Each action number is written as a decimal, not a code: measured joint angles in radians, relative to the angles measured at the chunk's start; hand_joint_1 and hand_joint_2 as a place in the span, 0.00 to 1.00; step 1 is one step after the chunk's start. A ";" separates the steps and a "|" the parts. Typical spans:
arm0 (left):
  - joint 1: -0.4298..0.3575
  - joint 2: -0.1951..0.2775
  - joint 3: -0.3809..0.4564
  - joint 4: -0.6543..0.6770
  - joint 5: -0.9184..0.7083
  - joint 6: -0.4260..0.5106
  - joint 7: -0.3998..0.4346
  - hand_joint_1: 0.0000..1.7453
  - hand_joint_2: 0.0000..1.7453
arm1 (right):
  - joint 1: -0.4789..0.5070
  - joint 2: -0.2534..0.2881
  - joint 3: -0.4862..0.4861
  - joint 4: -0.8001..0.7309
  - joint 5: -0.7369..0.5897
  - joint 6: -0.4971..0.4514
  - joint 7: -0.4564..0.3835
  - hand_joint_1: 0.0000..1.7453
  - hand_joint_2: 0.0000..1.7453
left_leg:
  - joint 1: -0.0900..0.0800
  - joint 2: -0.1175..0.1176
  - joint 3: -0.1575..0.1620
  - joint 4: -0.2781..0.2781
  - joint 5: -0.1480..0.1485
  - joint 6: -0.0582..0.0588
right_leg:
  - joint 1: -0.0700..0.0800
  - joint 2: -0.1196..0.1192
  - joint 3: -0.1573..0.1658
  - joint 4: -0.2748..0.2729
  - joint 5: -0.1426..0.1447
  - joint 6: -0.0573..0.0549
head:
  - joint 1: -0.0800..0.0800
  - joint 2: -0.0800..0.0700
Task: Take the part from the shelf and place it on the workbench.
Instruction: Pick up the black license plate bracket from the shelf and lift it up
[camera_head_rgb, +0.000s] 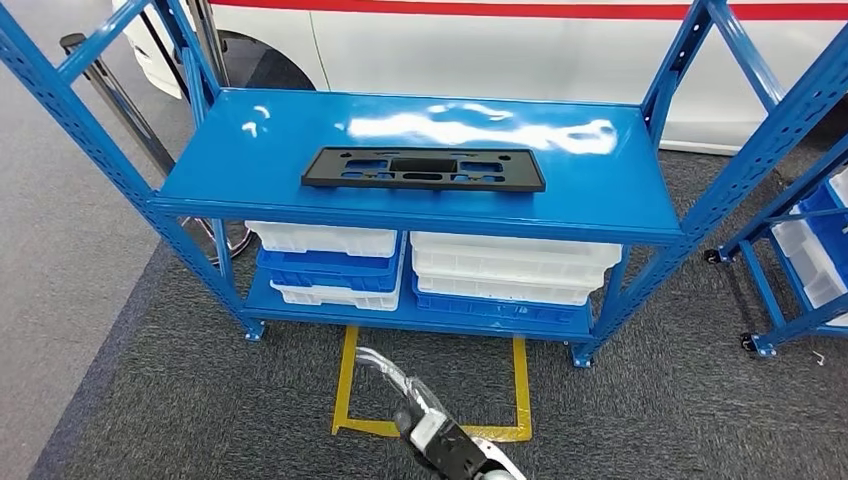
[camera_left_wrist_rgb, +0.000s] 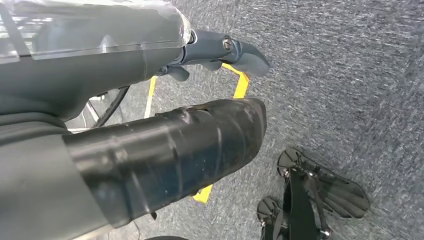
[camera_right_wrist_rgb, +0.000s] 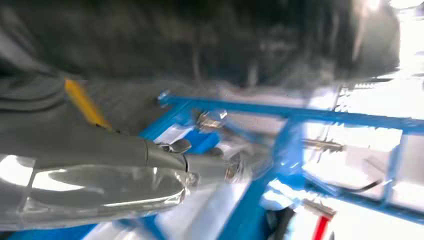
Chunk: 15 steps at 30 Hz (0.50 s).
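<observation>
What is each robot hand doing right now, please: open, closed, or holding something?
Left robot hand: holds nothing; open.
Right robot hand: blurred, holds nothing visible; open.

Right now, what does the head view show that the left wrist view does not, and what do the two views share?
Head view alone: the blue shelf with the flat black part lying on its top board, white and blue trays stacked on the lower board, and a white car behind.

Left wrist view alone: the left hand close up, holding nothing.

Both: the grey carpet and the yellow tape marked on it.
</observation>
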 joint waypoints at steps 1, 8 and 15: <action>0.002 0.000 -0.001 0.000 0.000 0.000 0.000 0.00 0.00 | 0.004 -0.010 0.028 -0.015 -0.004 0.001 -0.006 0.00 0.50 | 0.000 0.000 -0.001 0.000 0.000 0.000 | 0.000 0.000 0.000 0.000 0.000 0.000 | 0.000 0.000; -0.001 -0.001 -0.010 0.001 -0.009 -0.003 0.001 0.00 0.00 | -0.025 -0.027 0.111 -0.054 -0.015 0.037 -0.044 0.00 1.00 | -0.002 0.002 -0.001 0.001 -0.001 0.000 | -0.002 0.002 0.000 -0.001 0.000 0.000 | 0.000 0.000; -0.001 -0.001 -0.023 0.001 -0.011 -0.001 0.005 0.00 0.00 | -0.052 -0.029 0.151 -0.056 -0.015 0.027 -0.054 0.00 1.00 | -0.002 0.001 -0.001 0.001 -0.001 0.000 | -0.002 0.002 0.000 -0.001 0.001 0.000 | 0.000 0.000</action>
